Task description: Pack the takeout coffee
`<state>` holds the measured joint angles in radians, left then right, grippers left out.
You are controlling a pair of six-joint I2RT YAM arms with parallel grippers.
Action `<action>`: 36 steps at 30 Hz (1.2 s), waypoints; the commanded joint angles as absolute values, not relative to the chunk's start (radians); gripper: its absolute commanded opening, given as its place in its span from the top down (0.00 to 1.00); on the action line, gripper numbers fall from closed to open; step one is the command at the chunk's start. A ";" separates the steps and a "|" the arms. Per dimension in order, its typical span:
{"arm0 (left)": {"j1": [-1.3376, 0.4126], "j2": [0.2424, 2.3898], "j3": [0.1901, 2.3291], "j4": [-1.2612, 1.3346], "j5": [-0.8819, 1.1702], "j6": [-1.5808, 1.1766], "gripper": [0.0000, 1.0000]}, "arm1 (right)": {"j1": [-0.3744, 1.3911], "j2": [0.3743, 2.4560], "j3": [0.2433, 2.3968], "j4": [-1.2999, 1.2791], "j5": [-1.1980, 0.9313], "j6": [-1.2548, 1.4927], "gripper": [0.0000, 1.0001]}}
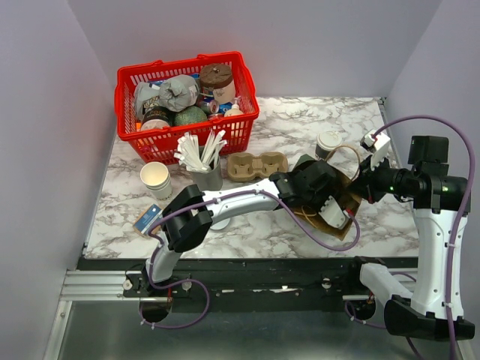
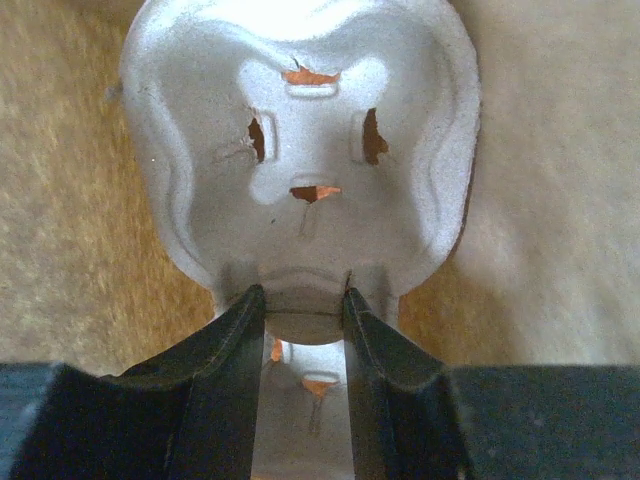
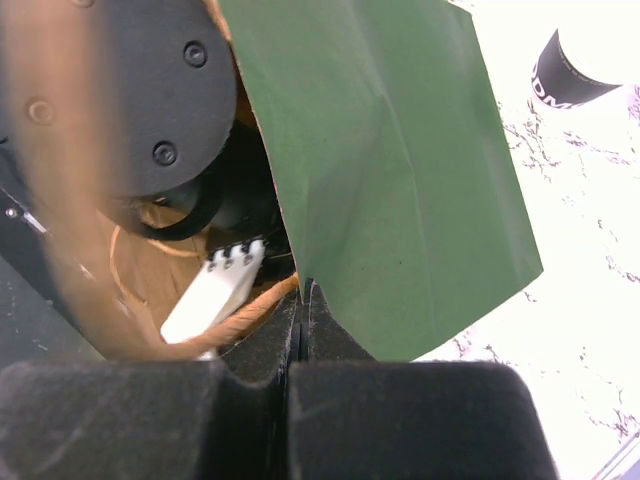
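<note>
Your left claw point(image 2: 303, 300) pinches a grey pulp tray point(image 2: 300, 150) inside the brown bag point(image 1: 352, 202) — your right claw point(image 3: 303, 300) seems closed on its rim; the takeout coffee point(image 1: 328, 142) stands nearby.

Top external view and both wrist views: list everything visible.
basket: 1, red, back left, filled with mixed items
paper cups: 1 stack, whitish, before the basket
stirrer pot: 1, grey, white sticks inside, beside cups
cup carrier: 1, tan, centre
takeout coffee: 1, dark, white lid, right rear
paper bag: 1, brown, front right
moulded tray: 1, pale grey, inside bag
packet: 1, blue, front left
table: 1, white marble
left gripper: 1, black, shut on moulded tray
right gripper: 1, black, shut on bag edge
</note>
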<state>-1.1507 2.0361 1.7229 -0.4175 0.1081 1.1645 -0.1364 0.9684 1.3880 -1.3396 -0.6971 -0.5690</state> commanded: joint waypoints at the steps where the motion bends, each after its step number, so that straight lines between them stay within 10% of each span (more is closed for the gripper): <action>1: -1.140 2.063 1.707 -0.290 0.090 1.161 0.80 | -0.121 0.962 1.407 -1.528 -0.749 -0.561 0.99; 14: -1.127 2.054 1.678 -0.278 0.068 1.120 0.33 | -0.112 0.999 1.419 -1.528 -0.709 -0.531 0.99; 36: -1.111 1.838 1.713 -0.301 0.544 0.654 0.19 | -0.112 1.170 1.597 -1.526 -0.571 -0.540 0.99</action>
<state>-1.1145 1.9068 1.6859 -0.3302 0.3740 0.8051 -0.1173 1.1481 1.5360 -1.3418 -0.6277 -0.5495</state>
